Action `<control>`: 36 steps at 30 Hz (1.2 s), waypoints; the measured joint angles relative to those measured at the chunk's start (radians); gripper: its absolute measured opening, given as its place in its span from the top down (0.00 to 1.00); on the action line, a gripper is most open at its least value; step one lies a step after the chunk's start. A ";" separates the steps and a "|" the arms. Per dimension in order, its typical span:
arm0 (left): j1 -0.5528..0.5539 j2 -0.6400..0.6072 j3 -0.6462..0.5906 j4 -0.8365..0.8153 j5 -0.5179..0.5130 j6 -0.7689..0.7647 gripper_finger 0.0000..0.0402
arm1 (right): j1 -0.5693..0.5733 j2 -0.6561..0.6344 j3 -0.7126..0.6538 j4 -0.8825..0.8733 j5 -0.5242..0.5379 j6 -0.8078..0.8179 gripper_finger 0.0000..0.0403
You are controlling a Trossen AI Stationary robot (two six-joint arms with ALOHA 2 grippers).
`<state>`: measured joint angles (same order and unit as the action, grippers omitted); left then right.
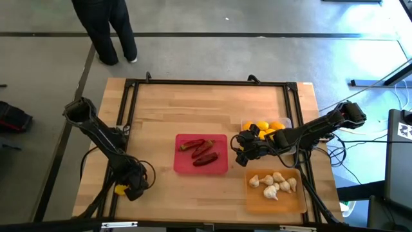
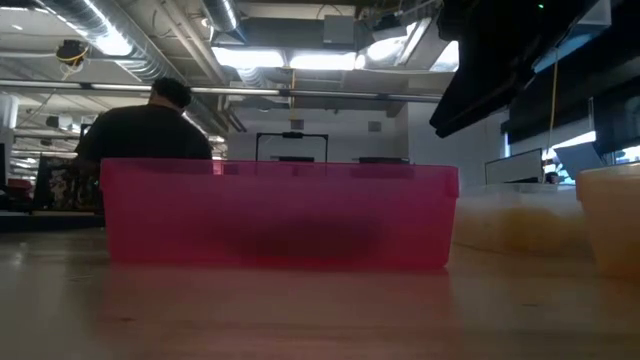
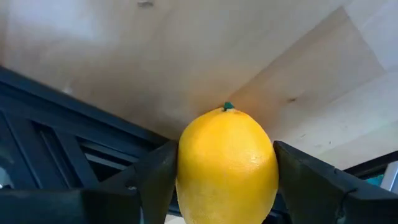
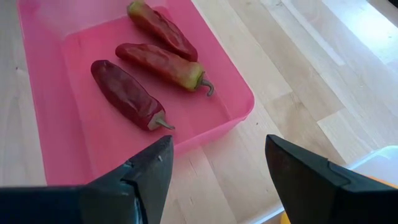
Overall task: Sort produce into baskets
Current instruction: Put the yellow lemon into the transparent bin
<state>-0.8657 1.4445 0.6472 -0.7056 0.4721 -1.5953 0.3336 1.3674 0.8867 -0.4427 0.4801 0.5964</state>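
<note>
While most of the fruit and veg sits in trays, one lemon is off on its own, so view by view:

High view: left gripper [image 1: 132, 187] down at the near left corner of the table [image 1: 161, 116], a bit of yellow lemon [image 1: 120, 189] just poking out beside it. Red tray [image 1: 181, 166] in the middle with three chili peppers [image 1: 201, 152]. Right gripper [image 1: 244, 153] hangs between the red tray and the clear tray [image 1: 288, 121] of lemons [image 1: 264, 127]. Garlic bulbs [image 1: 275, 183] in the orange tray [image 1: 283, 202].

Low view: the red tray's side wall [image 2: 280, 215] up close, the peppers inside it just a dark blur from here, clear and orange trays at the right. Person [image 2: 145, 130] in a dark top in the room behind.

Left wrist view: the bit you can't get from above: fingers [image 3: 155, 180] spread wide either side of the lemon [image 3: 227, 165], right up against it, tiny green stem on top.

Right wrist view: fingers [image 4: 149, 171] apart with nothing between them, above the bare wood just off the red tray's corner [image 4: 239, 112]; all three peppers [image 4: 158, 62] plain to see.
</note>
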 joint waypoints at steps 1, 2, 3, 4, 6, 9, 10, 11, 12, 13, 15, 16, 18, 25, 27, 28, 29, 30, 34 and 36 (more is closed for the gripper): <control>0.000 0.000 0.000 0.000 0.000 0.008 0.41 | 0.000 0.000 0.000 0.000 0.000 0.000 0.38; 0.001 0.000 0.000 0.001 0.000 0.018 0.43 | 0.000 0.000 0.000 0.000 0.000 0.000 0.38; 0.003 0.000 0.000 0.000 0.000 0.027 0.45 | 0.000 0.000 0.000 0.000 0.000 0.000 0.38; 0.004 0.000 0.000 0.001 0.000 0.036 0.47 | 0.000 0.000 0.000 0.000 0.000 0.000 0.38; 0.004 0.000 0.003 0.006 -0.007 0.059 0.51 | 0.000 0.000 0.000 0.000 0.000 0.000 0.38; 0.002 0.002 0.028 -0.001 -0.041 0.097 0.51 | 0.000 0.000 0.000 0.000 0.000 0.000 0.38; 0.004 0.002 0.039 -0.003 -0.044 0.105 0.51 | 0.000 0.000 0.000 0.000 0.000 0.000 0.38; 0.006 0.002 0.051 -0.011 -0.049 0.110 0.51 | 0.000 0.000 0.000 0.003 0.000 0.000 0.38; 0.008 0.002 0.062 -0.028 -0.053 0.114 0.51 | 0.000 0.000 0.000 0.010 0.000 0.000 0.38; 0.010 0.002 0.072 -0.047 -0.061 0.120 0.51 | 0.000 0.000 0.000 0.019 -0.001 0.000 0.38; 0.011 0.002 0.099 -0.064 -0.082 0.140 0.51 | 0.000 0.000 0.000 0.034 -0.001 0.000 0.38; 0.011 0.000 0.118 -0.073 -0.094 0.155 0.51 | 0.000 0.000 0.000 0.035 0.000 0.000 0.38; 0.011 -0.008 0.148 -0.105 -0.128 0.177 0.51 | 0.000 0.000 0.000 0.031 -0.001 0.000 0.38; 0.011 -0.089 0.237 -0.124 -0.371 0.234 0.51 | 0.000 0.000 0.000 0.033 0.000 0.001 0.38; 0.012 -0.117 0.258 -0.112 -0.467 0.284 0.51 | 0.000 0.000 0.000 0.051 -0.001 0.005 0.38; 0.015 -0.128 0.264 -0.109 -0.512 0.316 0.51 | 0.000 0.000 0.000 0.062 -0.002 0.003 0.38; 0.019 -0.139 0.266 -0.107 -0.551 0.342 0.51 | 0.000 0.000 0.000 0.072 -0.002 -0.003 0.38; 0.024 -0.150 0.266 -0.106 -0.588 0.366 0.50 | 0.000 0.000 0.000 0.084 -0.003 -0.010 0.38; 0.055 -0.187 0.265 -0.058 -0.754 0.482 0.50 | 0.000 0.000 0.000 0.134 -0.009 -0.046 0.38; 0.072 -0.193 0.265 -0.015 -0.834 0.558 0.50 | 0.000 -0.001 0.000 0.166 -0.020 -0.051 0.38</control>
<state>-0.7938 1.2517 0.9120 -0.7211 -0.3623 -1.0374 0.3336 1.3667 0.8867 -0.2766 0.4605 0.5450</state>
